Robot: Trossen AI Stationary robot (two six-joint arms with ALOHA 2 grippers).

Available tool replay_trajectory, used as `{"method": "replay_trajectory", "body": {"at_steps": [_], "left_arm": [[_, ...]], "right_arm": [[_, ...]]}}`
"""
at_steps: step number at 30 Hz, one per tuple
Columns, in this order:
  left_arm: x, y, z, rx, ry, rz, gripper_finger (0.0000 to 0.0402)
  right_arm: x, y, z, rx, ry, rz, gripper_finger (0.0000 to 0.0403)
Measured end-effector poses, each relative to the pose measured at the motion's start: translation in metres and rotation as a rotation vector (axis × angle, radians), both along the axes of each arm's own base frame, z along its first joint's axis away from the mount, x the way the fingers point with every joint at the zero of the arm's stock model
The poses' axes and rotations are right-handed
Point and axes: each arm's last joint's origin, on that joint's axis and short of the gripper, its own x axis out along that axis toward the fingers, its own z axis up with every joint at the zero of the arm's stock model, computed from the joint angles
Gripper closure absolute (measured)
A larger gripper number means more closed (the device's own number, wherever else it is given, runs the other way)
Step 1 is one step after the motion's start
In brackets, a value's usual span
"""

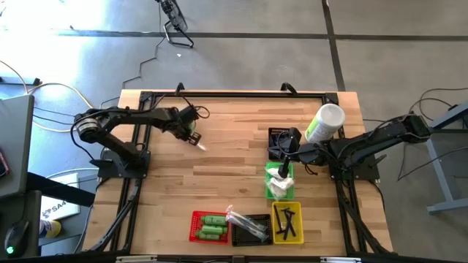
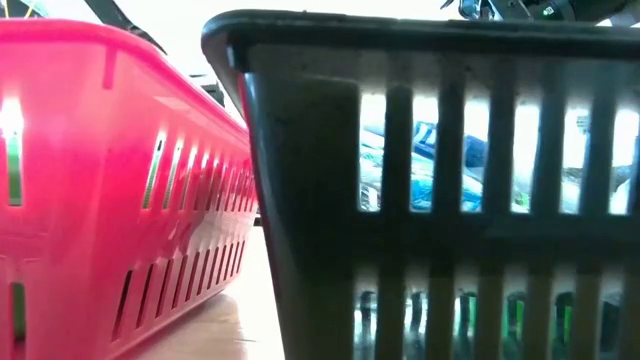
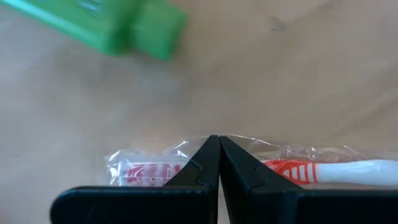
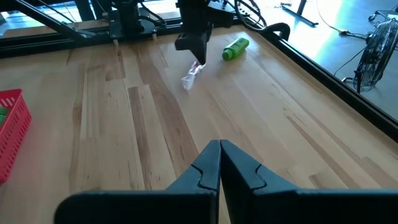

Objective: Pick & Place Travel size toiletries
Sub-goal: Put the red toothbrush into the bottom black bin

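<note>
Left hand (image 4: 196, 56) is clamped on the crinkly wrapper of 1 toothbrush (image 3: 323, 171) at the worktop (image 1: 219, 175), beside a green bottle (image 4: 235, 48): light, slippery film, better gripped mid-handle; right hand (image 4: 219, 163) hangs pinched together, empty.

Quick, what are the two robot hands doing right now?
Left gripper: shut on the wrapped toothbrush.
Right gripper: shut, holding nothing.

Even daylight overhead, soft shadows. Low view backlit: red basket (image 2: 110, 190) and black basket (image 2: 440, 190) blurred, glare through slots. Left wrist view: green bottle (image 3: 118, 22) defocused.
</note>
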Motion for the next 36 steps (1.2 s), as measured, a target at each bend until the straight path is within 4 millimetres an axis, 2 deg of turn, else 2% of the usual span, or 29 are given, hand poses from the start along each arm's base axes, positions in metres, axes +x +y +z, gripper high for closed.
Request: {"method": "replay_trajectory", "body": {"at_steps": [12, 16, 21, 24, 29, 32, 36], "left_arm": [[0.048, -0.049, 0.011, 0.077, -0.271, -0.17, 0.0396], [0.058, -0.057, 0.017, 0.145, -0.344, -0.231, 0.0396], [0.064, -0.057, 0.027, 0.148, -0.359, -0.24, 0.0396], [0.066, -0.057, 0.032, 0.131, -0.354, -0.248, 0.0396], [0.069, -0.069, 0.037, 0.101, -0.318, -0.284, 0.0396], [0.063, -0.08, 0.035, 0.075, -0.212, -0.243, 0.0396], [0.045, -0.09, 0.028, 0.097, -0.018, -0.105, 0.0396]], "right_arm": [[0.0, 0.0, 0.0, 0.0, 0.0, 0.0, 0.0401], [0.0, 0.0, 0.0, 0.0, 0.0, 0.0, 0.0401], [0.0, 0.0, 0.0, 0.0, 0.0, 0.0, 0.0401], [0.0, 0.0, 0.0, 0.0, 0.0, 0.0, 0.0401], [0.0, 0.0, 0.0, 0.0, 0.0, 0.0, 0.0401], [0.0, 0.0, 0.0, 0.0, 0.0, 0.0, 0.0401], [0.0, 0.0, 0.0, 0.0, 0.0, 0.0, 0.0401]]}}
